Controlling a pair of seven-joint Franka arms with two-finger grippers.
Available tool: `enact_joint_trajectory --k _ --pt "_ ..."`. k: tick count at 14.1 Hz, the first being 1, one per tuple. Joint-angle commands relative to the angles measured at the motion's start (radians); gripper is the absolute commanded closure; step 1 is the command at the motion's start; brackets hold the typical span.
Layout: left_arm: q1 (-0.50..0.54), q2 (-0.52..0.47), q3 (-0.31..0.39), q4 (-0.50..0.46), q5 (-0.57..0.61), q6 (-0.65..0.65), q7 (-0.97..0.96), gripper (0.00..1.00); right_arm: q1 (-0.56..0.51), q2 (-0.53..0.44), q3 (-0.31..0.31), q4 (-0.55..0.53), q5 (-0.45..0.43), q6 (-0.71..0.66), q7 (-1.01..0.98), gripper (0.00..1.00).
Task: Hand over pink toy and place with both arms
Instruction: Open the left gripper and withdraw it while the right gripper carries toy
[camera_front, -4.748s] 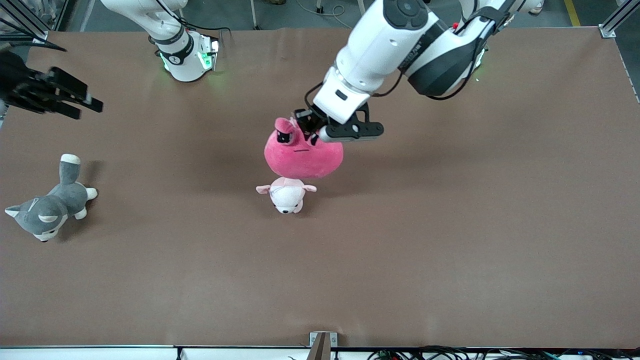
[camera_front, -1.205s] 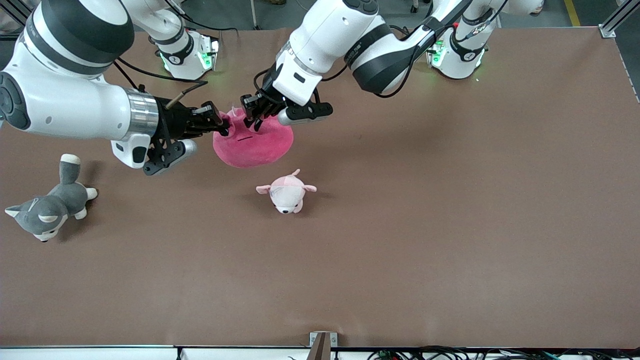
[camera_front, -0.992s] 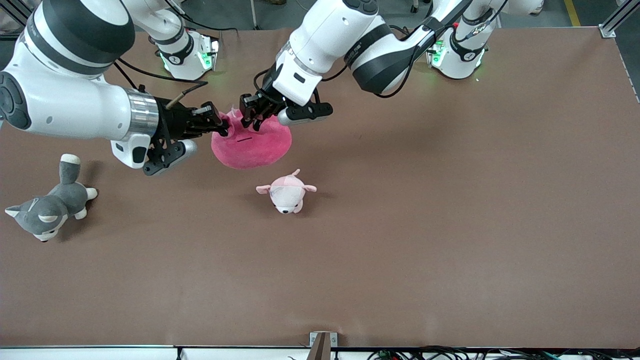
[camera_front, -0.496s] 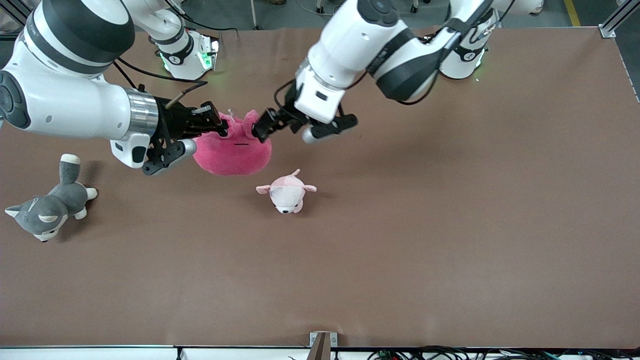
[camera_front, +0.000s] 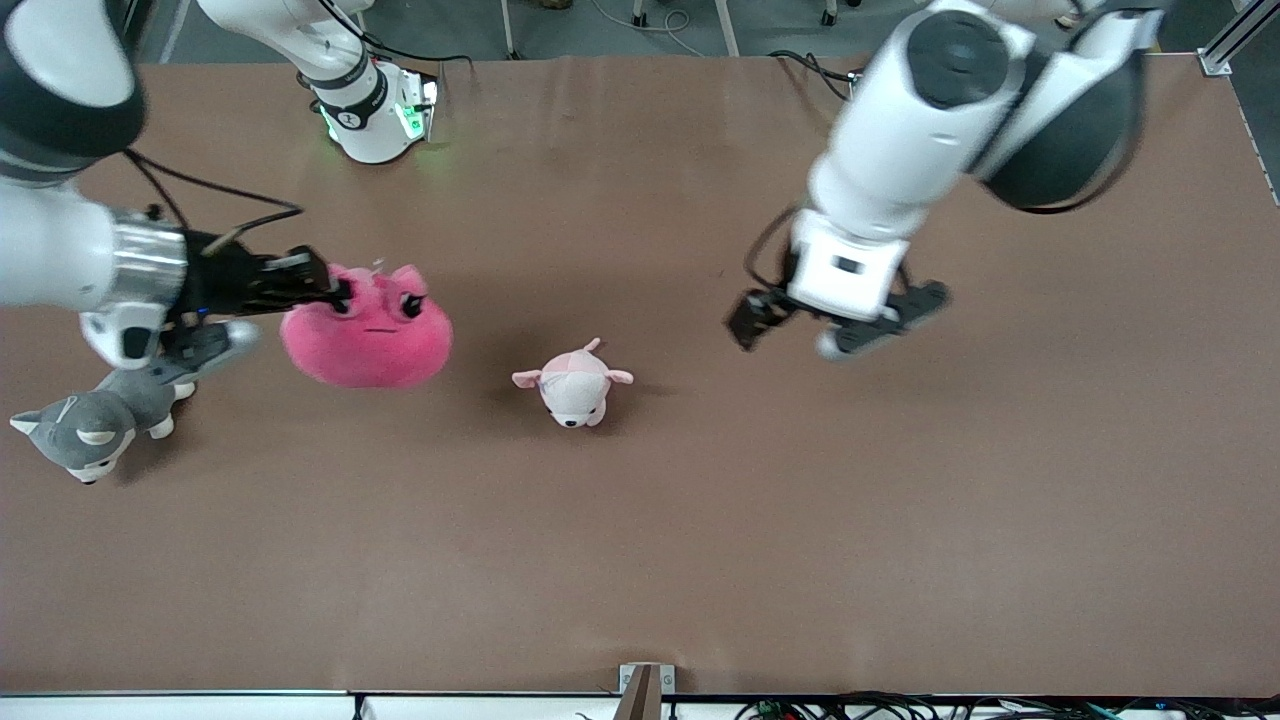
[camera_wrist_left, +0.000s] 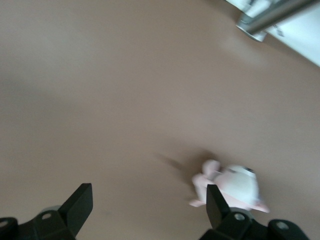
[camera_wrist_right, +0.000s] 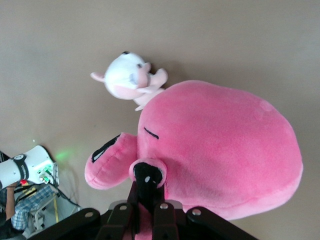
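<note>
Round hot-pink plush toy (camera_front: 368, 335) clamped by right end effector (camera_front: 335, 290), above brown worktop (camera_front: 700, 520). Near toy: pale pink-and-white plush animal (camera_front: 573, 385); grey-and-white husky plush (camera_front: 95, 420). Left end effector (camera_front: 790, 330) spread wide, empty.

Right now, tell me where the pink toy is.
The pink toy hangs from the shut right claw over the right arm's end of the table, between the grey husky plush and the small pale pink plush.

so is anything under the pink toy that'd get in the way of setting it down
Nothing visible does. The right gripper holds the pink toy over bare table. The husky plush lies toward the right arm's end, the small pale pink plush toward the left arm's.
</note>
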Motion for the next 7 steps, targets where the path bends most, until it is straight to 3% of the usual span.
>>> enact_joint_trajectory --k 1,7 --pt "0.102 -0.031 -0.009 -0.015 0.015 -0.055 0.11 0.0 -0.079 0.047 0.017 0.014 -0.026 0.001 -0.028 1.0" --pt "0.254 -0.1 -0.007 -0.015 0.016 -0.148 0.464 0.0 -0.226 0.192 0.02 0.031 0.038 -0.009 -0.258 1.0"
